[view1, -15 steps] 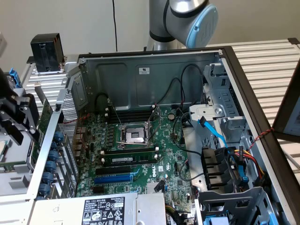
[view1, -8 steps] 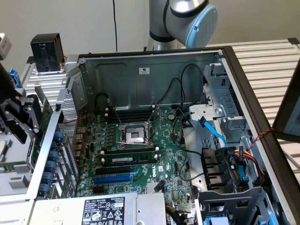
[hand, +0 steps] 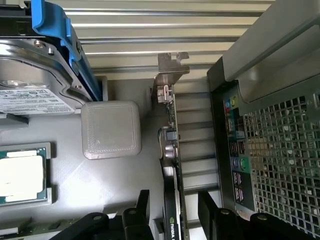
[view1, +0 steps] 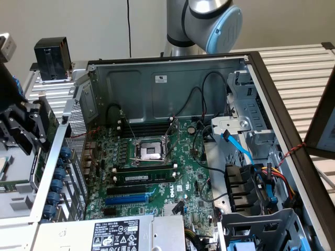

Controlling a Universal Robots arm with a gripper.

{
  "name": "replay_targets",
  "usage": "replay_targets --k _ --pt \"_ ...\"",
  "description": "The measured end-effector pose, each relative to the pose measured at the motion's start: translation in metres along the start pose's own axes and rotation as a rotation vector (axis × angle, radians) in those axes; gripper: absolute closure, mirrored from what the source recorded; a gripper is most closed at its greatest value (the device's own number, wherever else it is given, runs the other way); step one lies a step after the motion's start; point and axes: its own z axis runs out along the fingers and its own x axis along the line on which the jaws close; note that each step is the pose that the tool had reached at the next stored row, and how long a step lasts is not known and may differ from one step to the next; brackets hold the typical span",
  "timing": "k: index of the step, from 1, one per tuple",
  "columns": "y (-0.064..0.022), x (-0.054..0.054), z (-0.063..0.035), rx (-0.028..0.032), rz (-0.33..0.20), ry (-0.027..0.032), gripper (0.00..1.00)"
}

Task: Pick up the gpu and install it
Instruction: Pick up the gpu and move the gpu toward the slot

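The gpu (hand: pixel 172 200) stands edge-on in a grey tray (hand: pixel 125 175), its black shroud against a thin green board and its metal bracket (hand: pixel 169 75) at the far end. My gripper (hand: pixel 175 217) is open and straddles the card. One black finger (hand: pixel 143 210) is on the shroud side, the other finger (hand: pixel 209 212) on the board side, with a gap on each side. In the exterior view the gripper (view1: pixel 23 133) hangs just outside the open computer case (view1: pixel 157 78), at that view's left.
A hard drive in a blue caddy (hand: pixel 40 75), a grey square block (hand: pixel 110 130) and a processor chip (hand: pixel 22 175) lie beside the card. The case's rear ports and mesh (hand: pixel 280 160) stand close by. The motherboard (view1: pixel 157 172) has a blue slot (view1: pixel 128 198). A black boxy block (view1: pixel 52 57) sits behind.
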Motion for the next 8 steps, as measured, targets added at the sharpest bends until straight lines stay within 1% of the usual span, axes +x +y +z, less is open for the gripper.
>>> replay_targets --k 2,5,6,8 --pt "0.0007 0.0005 0.0018 0.0039 0.0 0.0007 0.49" --pt "0.0026 0.0009 0.0031 0.0195 -0.006 0.0042 0.49" --pt "0.0027 0.0009 0.0033 0.0199 -0.012 0.0051 0.49" --pt "0.0026 0.001 0.0042 0.0161 -0.035 0.0083 0.49"
